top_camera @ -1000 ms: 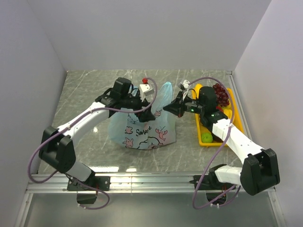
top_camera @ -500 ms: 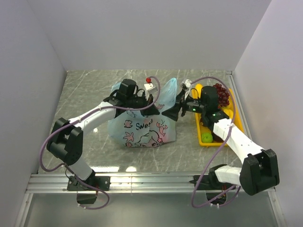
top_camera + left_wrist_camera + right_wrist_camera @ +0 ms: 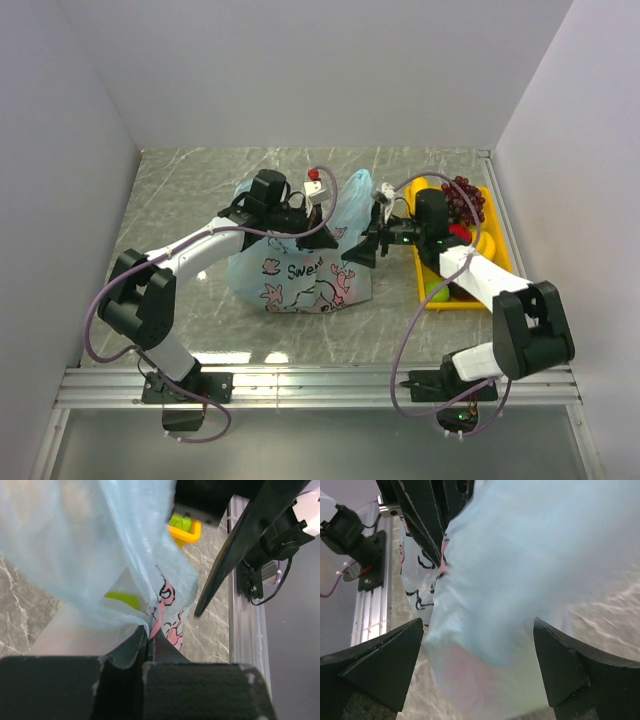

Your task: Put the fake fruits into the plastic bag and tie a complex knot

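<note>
Lab test booth, white walls (image 3: 300, 70)

"Where did the top camera sit?"

"High above and behind the arm bases, well back, looking down over the table (image 3: 180, 205) toward its far edge."

"And the wrist ones?"

"Each looked along its own gripper, very close to the plastic bag (image 3: 300, 272). The one on the left gripper (image 3: 148, 641) faced the near right corner. The one on the right gripper (image 3: 477, 627) faced the near left."

"What did they share?"

"The bag's printed film, in all three."
</note>
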Controlling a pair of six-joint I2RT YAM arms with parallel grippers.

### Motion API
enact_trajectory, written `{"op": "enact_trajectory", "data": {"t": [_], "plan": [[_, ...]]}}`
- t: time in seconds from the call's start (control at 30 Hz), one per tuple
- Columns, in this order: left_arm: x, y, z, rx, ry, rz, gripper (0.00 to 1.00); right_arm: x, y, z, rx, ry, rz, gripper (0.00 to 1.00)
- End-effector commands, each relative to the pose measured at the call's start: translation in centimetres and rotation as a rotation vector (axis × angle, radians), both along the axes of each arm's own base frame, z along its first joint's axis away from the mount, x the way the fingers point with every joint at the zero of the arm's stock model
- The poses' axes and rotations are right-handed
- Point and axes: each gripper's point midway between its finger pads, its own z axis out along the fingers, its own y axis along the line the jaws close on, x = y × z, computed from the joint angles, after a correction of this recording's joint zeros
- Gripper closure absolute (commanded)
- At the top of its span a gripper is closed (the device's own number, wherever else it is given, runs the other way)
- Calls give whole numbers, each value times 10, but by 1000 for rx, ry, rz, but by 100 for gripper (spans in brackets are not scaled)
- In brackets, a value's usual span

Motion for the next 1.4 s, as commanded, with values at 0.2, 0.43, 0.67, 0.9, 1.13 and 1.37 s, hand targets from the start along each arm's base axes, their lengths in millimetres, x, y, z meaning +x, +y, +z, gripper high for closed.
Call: {"op": "enact_trajectory", "data": {"t": [0.2, 0.43, 0.67, 0.9, 1.13, 1.37], "plan": [[0, 5, -6, 18, -50, -26, 88, 18, 26, -5, 25, 25, 32, 73], [31, 43, 87, 10, -251, 171, 46, 6, 19, -31, -117, 65, 37, 100], [28, 119, 160, 62, -360, 483, 4, 8, 19, -59, -297, 104, -10, 100], [2, 188, 93, 184, -89, 699, 1, 9, 18, -71, -408, 111, -22, 100], [-5, 205, 31, 241, 35, 819, 1, 6, 22, -67, -430, 99, -25, 100], [0, 169, 31, 101, 58, 653, 1, 5, 23, -67, -458, 81, -37, 100]]}}
